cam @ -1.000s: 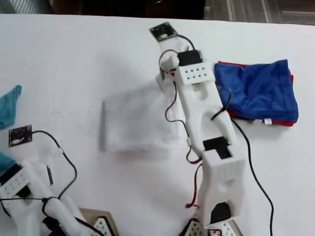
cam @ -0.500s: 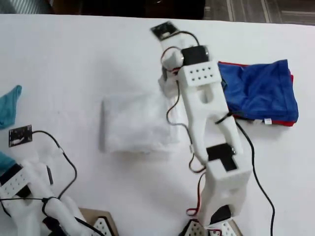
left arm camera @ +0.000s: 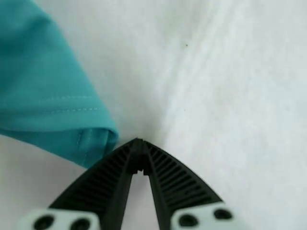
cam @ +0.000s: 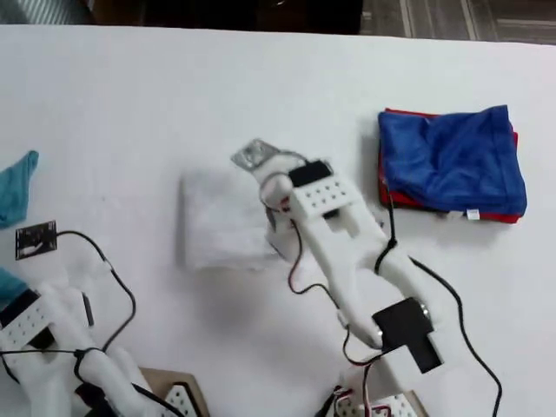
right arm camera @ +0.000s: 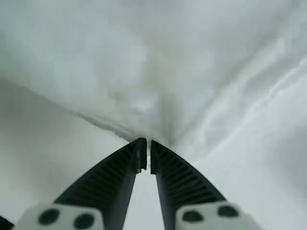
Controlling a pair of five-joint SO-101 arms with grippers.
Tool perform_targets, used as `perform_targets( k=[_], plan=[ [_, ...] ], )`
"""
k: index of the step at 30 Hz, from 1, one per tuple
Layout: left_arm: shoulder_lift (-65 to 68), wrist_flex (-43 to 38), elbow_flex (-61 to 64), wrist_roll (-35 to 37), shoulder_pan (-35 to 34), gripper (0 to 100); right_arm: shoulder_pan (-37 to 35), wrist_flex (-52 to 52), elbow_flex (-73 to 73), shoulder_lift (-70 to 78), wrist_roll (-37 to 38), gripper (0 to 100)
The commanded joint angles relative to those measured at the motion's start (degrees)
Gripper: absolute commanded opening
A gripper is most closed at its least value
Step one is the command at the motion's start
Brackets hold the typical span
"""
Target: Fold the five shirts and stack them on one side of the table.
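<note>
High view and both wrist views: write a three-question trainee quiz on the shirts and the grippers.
1. True or false: the folded blue cloth shirt lies on top of a red cloth shirt.
2. Which shirt lies beside the shut tips of the left gripper? A: white. B: the teal cloth shirt. C: red.
3. Fill in: the right gripper has its tips at the edge of a folded ___ shirt.

Key: 1 true. 2 B. 3 white, the folded white cloth shirt.
</note>
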Motion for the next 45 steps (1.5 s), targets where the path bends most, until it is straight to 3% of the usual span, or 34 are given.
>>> perform_targets(
  k=[1, 13, 18, 23, 39, 45],
  plan=[
    [-1.1, -0.7, 0.1, 0.1, 0.8, 3, 2.9, -4.1, 4.2, -3.7, 1.8, 2.1],
    [-1.1, -0.7, 0.1, 0.1, 0.8, 3, 3.6, 2.3, -13.1, -14.0, 1.1, 2.7],
    [-1.1, -0.8, 0.1, 0.0, 0.8, 3, 4.5, -0.9, -15.6, -7.9, -12.7, 21.9],
    [-1.1, -0.8, 0.1, 0.0, 0.8, 3, 6.0, -4.7, -16.5, 4.9, -15.8, 34.9],
    [-1.1, -1.5, 0.6, 0.1, 0.6, 3, 6.2, -3.4, -25.4, 26.2, -17.2, 35.4],
    [-1.1, -1.4, 0.7, -0.2, 0.5, 3, 5.9, 3.0, -34.8, 34.7, -18.6, 33.6]
  ],
)
